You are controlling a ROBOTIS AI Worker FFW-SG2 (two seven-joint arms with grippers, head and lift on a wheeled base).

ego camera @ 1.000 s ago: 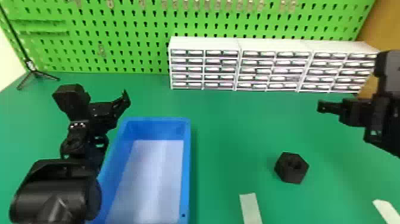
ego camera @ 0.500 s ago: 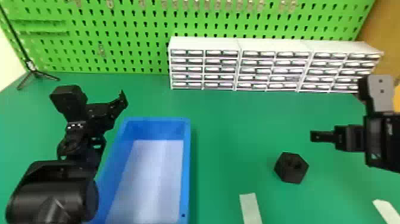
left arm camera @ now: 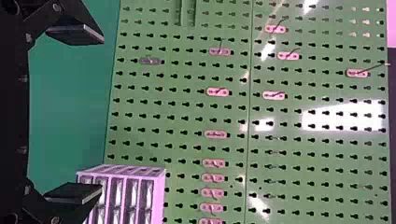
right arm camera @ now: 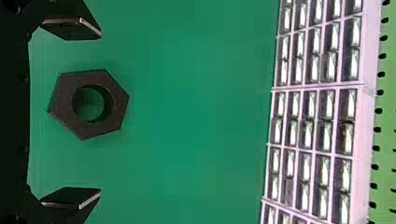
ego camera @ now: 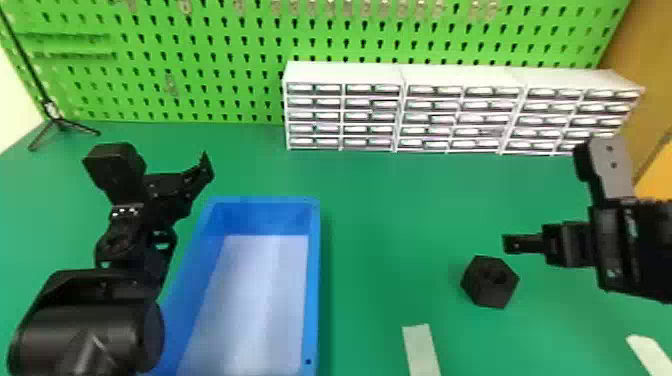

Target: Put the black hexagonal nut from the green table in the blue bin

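Black hexagonal nut (ego camera: 489,282) lies on the surface (ego camera: 390,215), right of the blue bin (ego camera: 313,280), white drawers (ego camera: 345,117) behind. Left tool (ego camera: 200,167) is spread; right tool (ego camera: 517,244), fingers apart, has moved nearer the nut.

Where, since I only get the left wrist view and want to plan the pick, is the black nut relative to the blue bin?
Observer: In the head view, the black hexagonal nut lies on the green table, to the right of the blue bin and apart from it.
Operator: And the right gripper, is it open?
Observer: Yes. In the right wrist view its fingers stand wide apart, with the nut showing between them, touching neither.
Operator: Which side of the nut is that arm on?
Observer: In the head view it comes in from the right edge, to the right of the nut.
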